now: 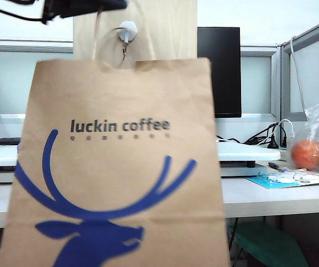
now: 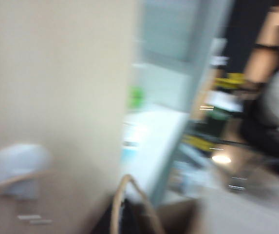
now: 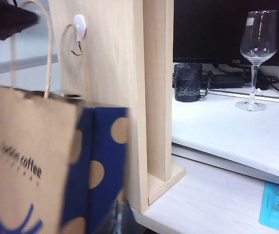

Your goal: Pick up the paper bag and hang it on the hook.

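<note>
Exterior view shows the left pincer (image 1: pixel 73 8) as a dark shape at the top left, clenched on one twisted handle (image 1: pixel 97 33) of the paper bag (image 1: pixel 114 167), which hangs free in the air in front of the wooden board (image 1: pixel 170 28). The right pincer is shut on nothing.

The hook (image 1: pixel 127 32) sits on the board, just right of the held handle. In the right wrist view a second handle (image 3: pixel 66 41) loops near the hook (image 3: pixel 79 31), but whether it is already caught I cannot tell.

Risk, in my judgement: the bag swings, so the loop may miss the small metal tip, or a hard pull may tear the stick-on base off.

Room is open left of the board; the board edge stands close behind the bag. The plastic bag (image 1: pixel 318 139) lies well apart at far right on the surface (image 1: pixel 270 194).
</note>
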Tool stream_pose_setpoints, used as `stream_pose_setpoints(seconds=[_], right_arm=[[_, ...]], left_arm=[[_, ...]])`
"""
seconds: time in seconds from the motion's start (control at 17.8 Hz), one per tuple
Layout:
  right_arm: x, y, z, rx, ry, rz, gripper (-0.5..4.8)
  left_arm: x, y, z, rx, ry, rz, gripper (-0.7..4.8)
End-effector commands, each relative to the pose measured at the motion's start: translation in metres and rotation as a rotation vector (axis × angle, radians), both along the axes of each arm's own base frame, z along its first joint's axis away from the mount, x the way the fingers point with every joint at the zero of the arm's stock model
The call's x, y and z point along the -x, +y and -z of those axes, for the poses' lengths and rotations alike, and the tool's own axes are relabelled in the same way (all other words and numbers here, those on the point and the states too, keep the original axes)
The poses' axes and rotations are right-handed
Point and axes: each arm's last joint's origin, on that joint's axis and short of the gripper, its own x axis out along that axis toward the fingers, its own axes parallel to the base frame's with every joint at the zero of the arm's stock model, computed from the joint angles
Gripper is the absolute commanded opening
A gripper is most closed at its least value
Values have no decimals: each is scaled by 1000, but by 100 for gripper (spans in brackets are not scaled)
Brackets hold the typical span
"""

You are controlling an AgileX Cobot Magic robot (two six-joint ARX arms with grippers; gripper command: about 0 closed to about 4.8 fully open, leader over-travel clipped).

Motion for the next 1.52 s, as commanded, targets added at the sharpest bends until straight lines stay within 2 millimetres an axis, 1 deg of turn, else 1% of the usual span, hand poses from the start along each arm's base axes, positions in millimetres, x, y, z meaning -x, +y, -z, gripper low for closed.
stream_pose_setpoints(seconds=[0.06,0.23,0.28,0.45,0.56,0.68,0.73,0.79,0.9,1.07,1.35,1.52], right_arm=[[0,0,1,-1,-4,1,-1],[0,0,1,-2,-4,7,-1],[-1,0,1,-2,-4,11,-1],[-1,0,1,-4,-6,23,0],[-1,-1,0,-5,-12,28,-1],[-1,-1,0,-5,-12,29,-1],[-1,-1,0,-5,-12,33,-1],[-1,-1,0,-6,-12,42,-1],[-1,-1,0,-7,-12,46,-1],[-1,-1,0,-7,-12,45,-1],[-1,-1,0,-7,-11,46,-1],[-1,-1,0,-7,-12,46,0]], left_arm=[[-15,-2,0,-18,-97,-146,-6],[-27,-7,12,-48,-60,-202,-6],[-33,-8,20,-76,-31,-250,-6],[-41,-9,33,-104,16,-270,-6],[-43,-8,42,-138,67,-273,-1],[-42,-7,44,-154,95,-266,114],[-42,-7,45,-158,101,-261,141],[-42,-7,46,-161,107,-259,151],[-40,-8,47,-159,139,-210,152],[-35,-6,43,-146,156,-197,152],[-19,2,20,-116,98,-204,152],[-2,7,9,-123,109,-194,152]])
